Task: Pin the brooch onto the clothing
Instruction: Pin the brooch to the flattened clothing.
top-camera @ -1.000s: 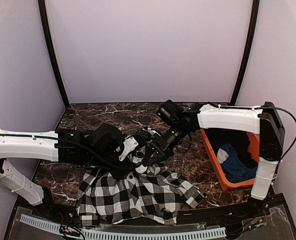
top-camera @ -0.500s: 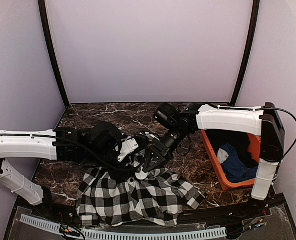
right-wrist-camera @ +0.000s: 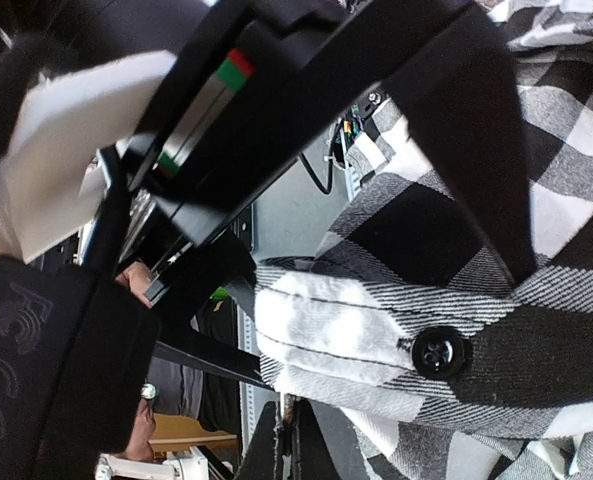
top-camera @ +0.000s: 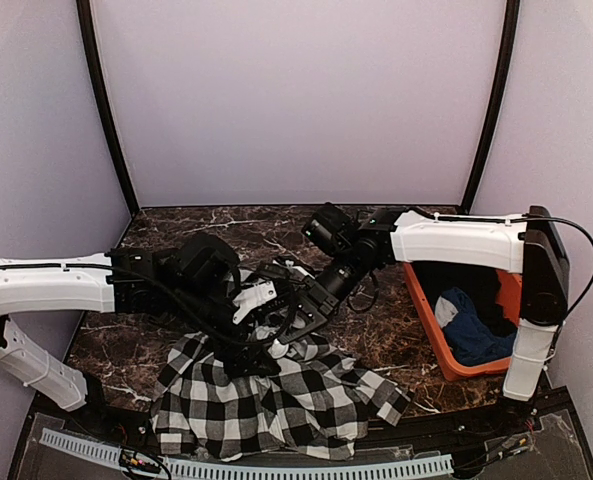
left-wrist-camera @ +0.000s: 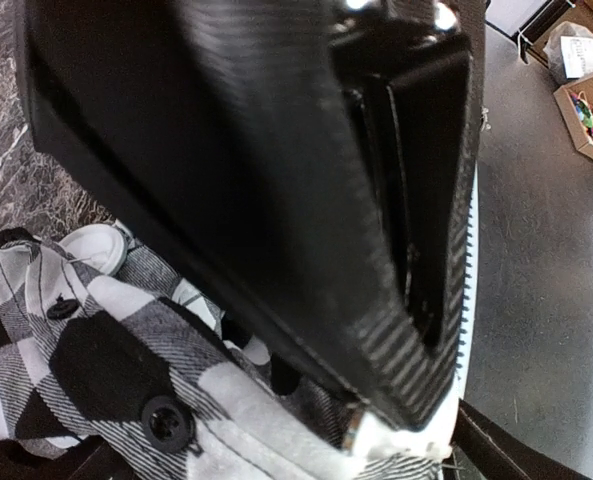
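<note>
One readable mark, "FC", on a black housing [right-wrist-camera: 36,330]; right fingers [right-wrist-camera: 264,450] pinch the checked shirt [top-camera: 276,400]; left fingers [left-wrist-camera: 226,150], spread unclear.

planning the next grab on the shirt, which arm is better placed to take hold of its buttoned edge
Left, probably. The left pincer stands above the buttoned edge of the shirt; how far its fingers are spread is unclear, but if they are open it could close on cloth at once. The right pincer is shut there and would have to open first.

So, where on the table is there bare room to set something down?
Free: the far strip of table along the back wall, and the patch between checked shirt and orange bin. Crowded: the middle, where left arm and right arm meet over the shirt.
</note>
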